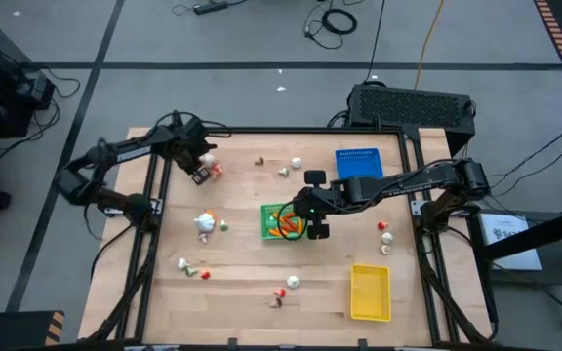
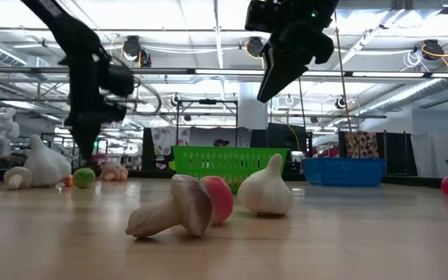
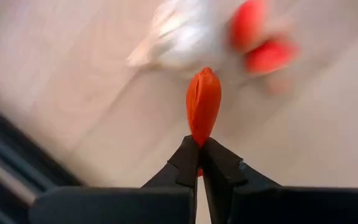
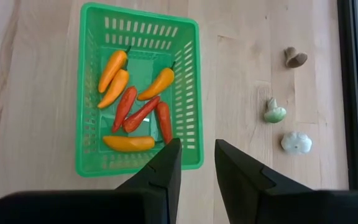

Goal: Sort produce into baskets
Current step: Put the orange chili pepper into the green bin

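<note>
My left gripper [image 1: 201, 174] hangs near the table's far left corner, shut on a small orange-red pepper [image 3: 204, 102]. Below it, blurred, lie a white garlic piece [image 3: 179, 37] and red pieces [image 3: 260, 46]. The green basket [image 4: 138, 93] rests on the table's middle and holds several orange and red peppers. My right gripper [image 4: 197, 165] hovers open over the green basket's right rim [image 1: 305, 222], with nothing between its fingers. In the low view the left arm's fingers [image 2: 84, 152] point down at the far left. My left gripper pinches one end of the pepper [image 3: 199, 140] between its two fingertips. The fingers come from above and point down, and the pepper runs on in line with them. The pepper hangs below the fingertips, above the table.
The blue basket [image 1: 359, 163] stands at the far right and the yellow basket [image 1: 370, 291] at the near right. Loose produce lies scattered: a garlic [image 1: 204, 222] at the left, pieces [image 1: 286, 285] near the front edge, more pieces [image 1: 384, 234] at the right. A mushroom [image 2: 173, 210] lies close to the low camera.
</note>
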`<state>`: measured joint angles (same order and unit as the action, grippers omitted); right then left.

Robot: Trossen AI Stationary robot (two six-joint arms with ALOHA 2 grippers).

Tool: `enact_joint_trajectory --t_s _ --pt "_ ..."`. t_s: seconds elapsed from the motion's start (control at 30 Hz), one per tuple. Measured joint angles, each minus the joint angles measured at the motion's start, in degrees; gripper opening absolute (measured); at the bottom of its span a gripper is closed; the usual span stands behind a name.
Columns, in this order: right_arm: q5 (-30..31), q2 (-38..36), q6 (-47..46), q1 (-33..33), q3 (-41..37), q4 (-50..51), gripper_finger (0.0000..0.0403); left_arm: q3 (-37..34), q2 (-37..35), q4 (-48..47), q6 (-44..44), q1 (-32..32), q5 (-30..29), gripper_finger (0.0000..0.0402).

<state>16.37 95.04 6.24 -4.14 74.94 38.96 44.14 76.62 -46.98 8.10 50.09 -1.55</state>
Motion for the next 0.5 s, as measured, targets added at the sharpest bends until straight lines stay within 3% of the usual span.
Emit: enact_joint_trajectory --t_s 0.17,0.33,0.5 --pt "0.0 0.0 -0.2 0.0 0.0 -1.3 0.0089 0.0 -8.8 0.3 -5.6 -6.5 6.8 0.0015" --pt "0.0 0.0 -4.1 0.0 0.0 -1.4 0.0089 0.0 -13.9 5.5 -11.8 -18.4 7.3 0.0015" --pt "0.0 0.0 -6.6 0.0 0.0 -1.1 0.0089 0.0 -13.7 16.3 -15.2 -31.0 7.0 0.0015"
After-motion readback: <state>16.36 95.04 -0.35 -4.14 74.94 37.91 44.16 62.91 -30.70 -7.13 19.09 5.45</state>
